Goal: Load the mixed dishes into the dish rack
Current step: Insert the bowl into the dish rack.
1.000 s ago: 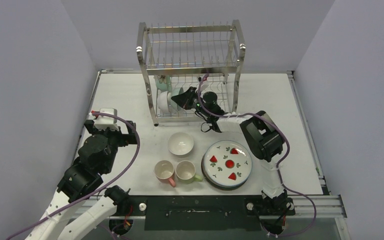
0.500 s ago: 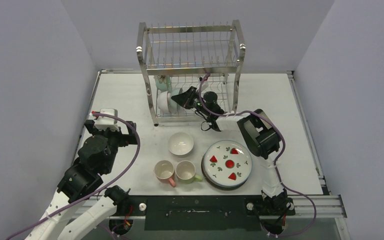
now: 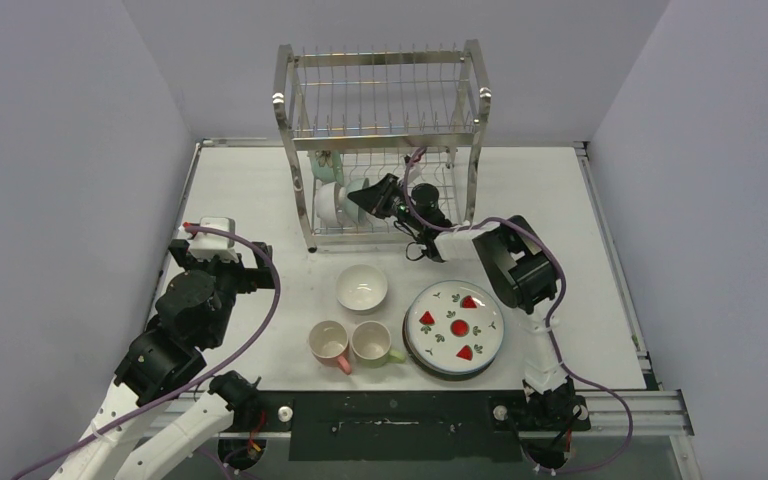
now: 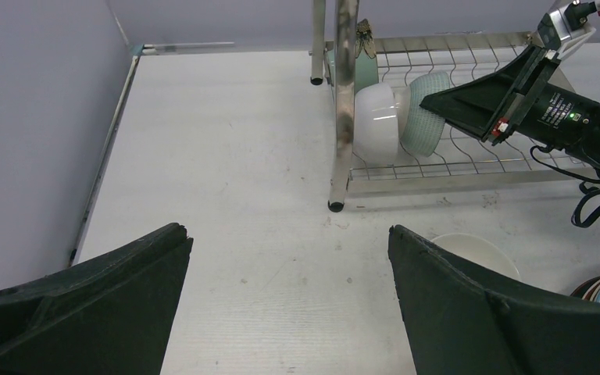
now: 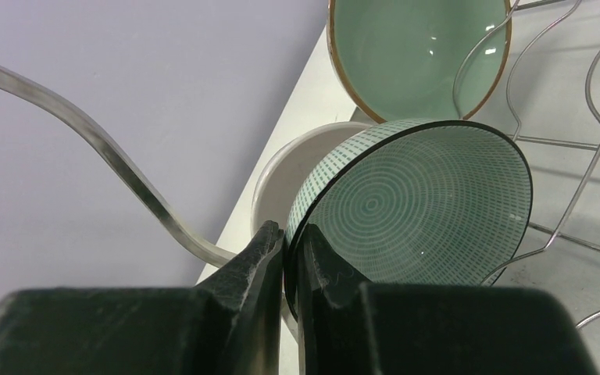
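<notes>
The right gripper (image 5: 289, 234) pinches the dark rim of a mint-green bowl (image 5: 406, 203) patterned with fine concentric rings, standing on edge in the dish rack's (image 3: 282, 130) lower-left corner. The left gripper (image 4: 287, 234) gapes wide.

The rack (image 4: 346, 117) is gleaming, polished steel. The bowl (image 5: 422, 203) at frame centre is shining with smooth glossy glaze. The table (image 4: 226, 156) is looking matt, faintly rough; the fingers (image 5: 242, 312), matt plastic.

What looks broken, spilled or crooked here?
Nothing stands out. The right gripper pinches the patterned bowl by its rim, on edge beside others in the dish rack; the strawberry plate, white bowl, pink mug and green mug sit unbroken.
</notes>
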Available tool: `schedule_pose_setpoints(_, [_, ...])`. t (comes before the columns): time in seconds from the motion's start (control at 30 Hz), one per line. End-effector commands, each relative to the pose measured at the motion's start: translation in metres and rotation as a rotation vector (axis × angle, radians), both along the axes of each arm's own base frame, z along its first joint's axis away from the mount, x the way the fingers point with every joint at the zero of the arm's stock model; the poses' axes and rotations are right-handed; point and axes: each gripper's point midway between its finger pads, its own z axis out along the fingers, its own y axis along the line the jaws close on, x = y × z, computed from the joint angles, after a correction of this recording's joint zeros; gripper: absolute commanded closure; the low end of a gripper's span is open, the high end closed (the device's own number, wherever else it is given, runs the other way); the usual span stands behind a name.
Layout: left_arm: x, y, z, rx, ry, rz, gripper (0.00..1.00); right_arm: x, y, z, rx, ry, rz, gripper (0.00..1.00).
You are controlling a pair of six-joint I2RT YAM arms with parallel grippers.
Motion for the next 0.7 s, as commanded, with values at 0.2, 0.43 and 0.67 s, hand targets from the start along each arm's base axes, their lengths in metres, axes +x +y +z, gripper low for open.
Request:
schedule_pose_setpoints(0.2, [0.003, -0.002, 0.012, -0.022, -0.045, -0.001, 0.03, -0.003, -0.006, 0.042, 0.038, -0.111, -0.001, 0.84])
schedule_pose_setpoints(0.43, [0.003, -0.002, 0.012, -0.020, -0.044, -0.002, 0.03, -0.010, -0.012, 0.049, 0.002, -0.120, -0.006, 0.71])
schedule_pose_setpoints(0.67, [0.003, -0.002, 0.011, -0.016, -0.042, 0.000, 0.03, -0.017, -0.025, 0.057, -0.054, -0.142, -0.044, 0.61])
